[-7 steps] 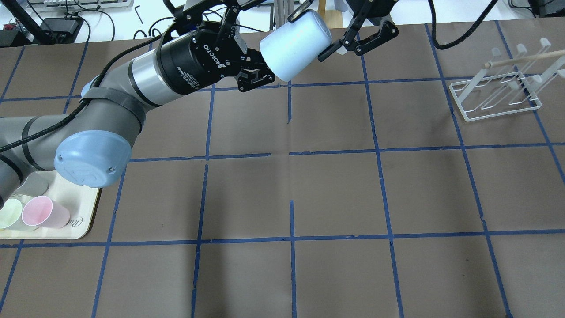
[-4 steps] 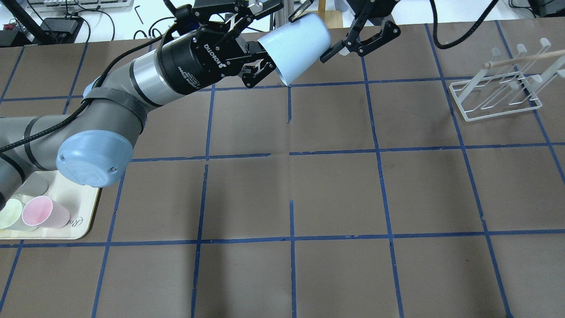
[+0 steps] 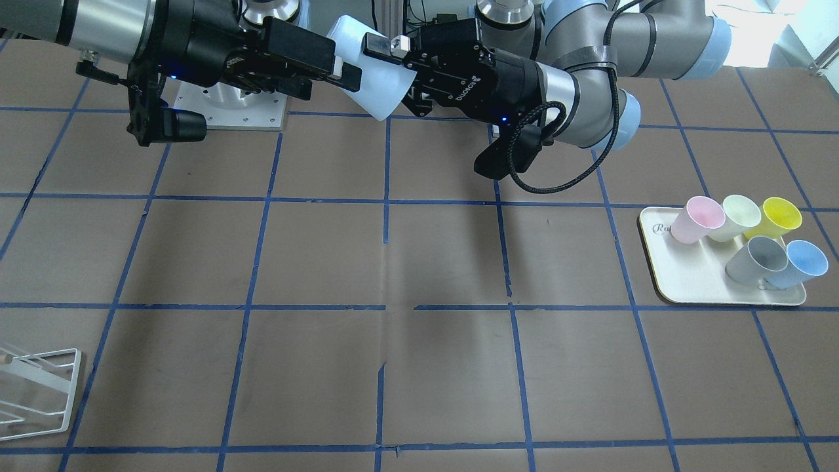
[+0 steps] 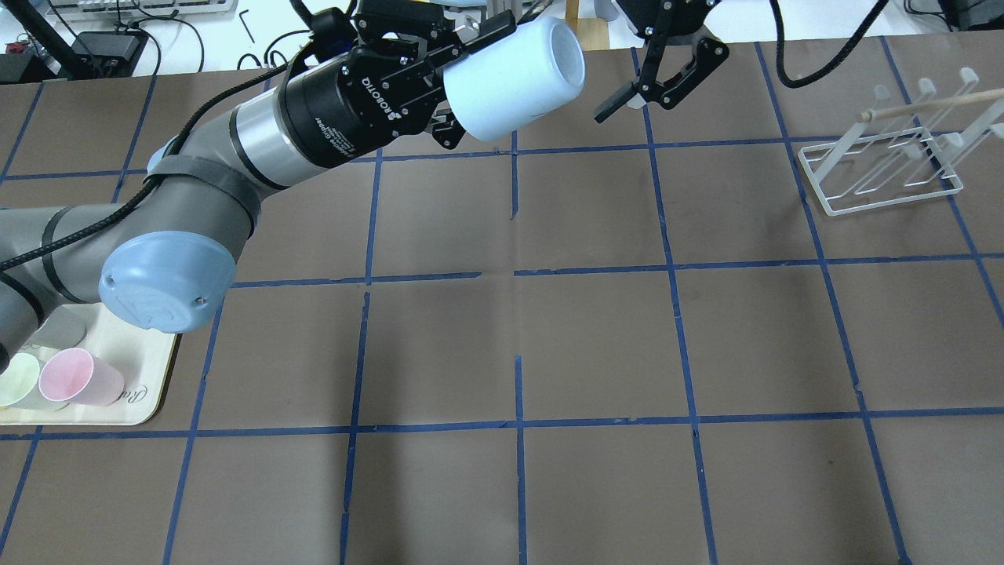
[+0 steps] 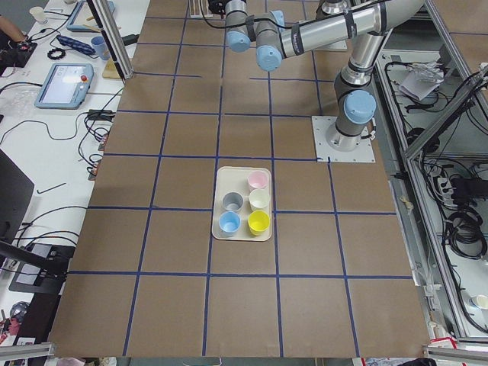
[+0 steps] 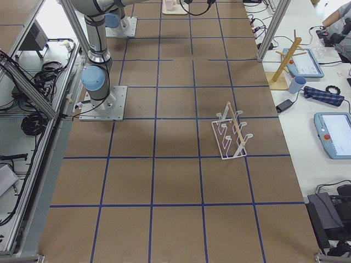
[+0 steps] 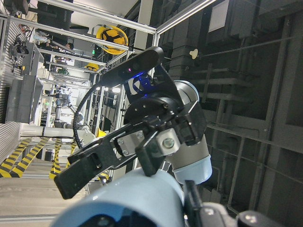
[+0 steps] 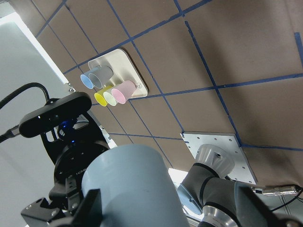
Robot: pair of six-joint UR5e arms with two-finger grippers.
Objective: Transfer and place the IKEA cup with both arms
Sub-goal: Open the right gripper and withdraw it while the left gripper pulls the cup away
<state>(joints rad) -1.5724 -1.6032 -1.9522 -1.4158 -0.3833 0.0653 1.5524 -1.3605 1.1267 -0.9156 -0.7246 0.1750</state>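
Observation:
The light-blue IKEA cup (image 4: 514, 78) is held on its side high above the table's far edge, its closed base pointing to the robot's right. My left gripper (image 4: 471, 82) is shut on the cup's mouth end; this also shows in the front-facing view (image 3: 393, 72). My right gripper (image 4: 643, 98) is open and stands just off the base end, with a small gap in the overhead view. In the right wrist view the cup (image 8: 132, 189) looms close, with one finger (image 8: 87, 203) beside it. The left wrist view shows the cup (image 7: 128, 198) and the open right gripper (image 7: 142, 146) facing it.
A cream tray (image 3: 688, 288) on the robot's left holds a second light-blue cup (image 3: 803, 262), a grey cup (image 3: 757, 259), a pink cup (image 3: 698, 219) and two more. A white wire rack (image 4: 886, 169) stands at the far right.
My left wrist has rolled, and the cup has turned and lifted so that its base shows more. My right gripper has opened wider.

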